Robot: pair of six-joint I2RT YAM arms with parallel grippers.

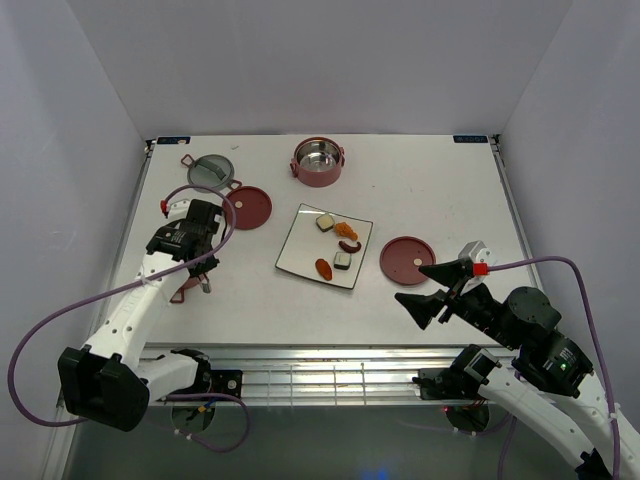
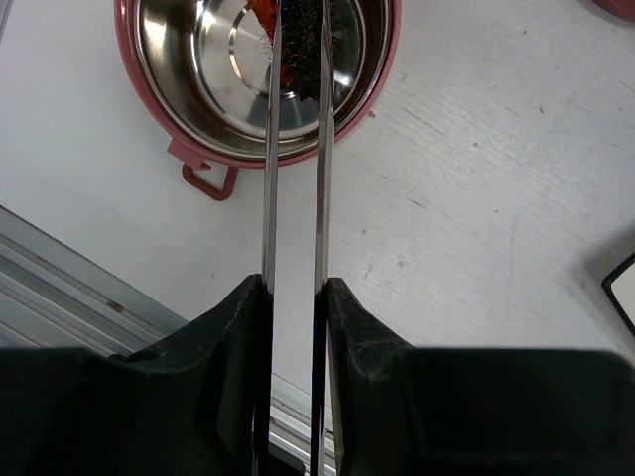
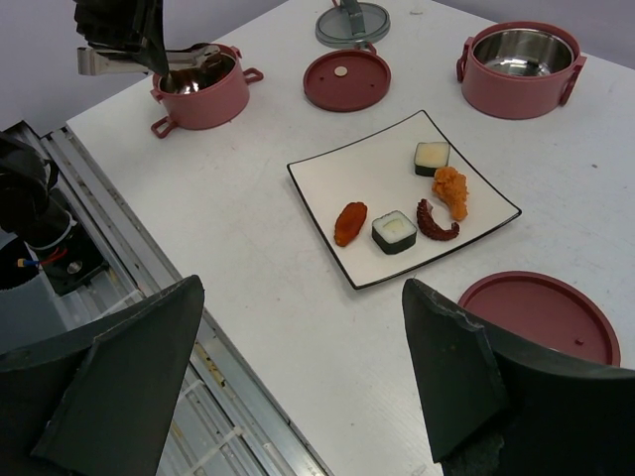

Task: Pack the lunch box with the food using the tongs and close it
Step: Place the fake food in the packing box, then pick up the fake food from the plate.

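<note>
At the near right, the right arm is folded back over the table's edge. The right gripper [image 3: 303,297] is raised above the surface, its jaws spread wide with nothing between them.

On the left, the left arm is stretched forward along the table's left side, its wrist bent downward. The left gripper [image 2: 295,293] is clamped narrowly on the tongs [image 2: 270,198], two thin silvery blades that run straight out from the fingers. A dark food piece [image 2: 303,50] with an orange-red edge is pinched at the blade tips, over the shiny steel inside of the near bowl [image 3: 203,104]. It cannot be told whether the piece touches the bowl's bottom.

A metal rail [image 1: 330,375] is fixed along the near edge of the white table [image 1: 430,190], which is enclosed by pale lilac walls [image 1: 320,60].

At the table's middle a square plate [image 3: 377,178] is seen, carrying five food pieces [image 3: 394,231]: two black-and-white blocks, an orange fried lump, a brown curled bit and an orange-red oval. One red disc lid [image 1: 407,260] lies just right of the plate, and a second red disc lid [image 1: 248,207] lies to its left. Beyond them, the grey-green lid [image 1: 212,170] and the far bowl [image 1: 318,160], dusty red with side handles, are set near the back edge.
</note>
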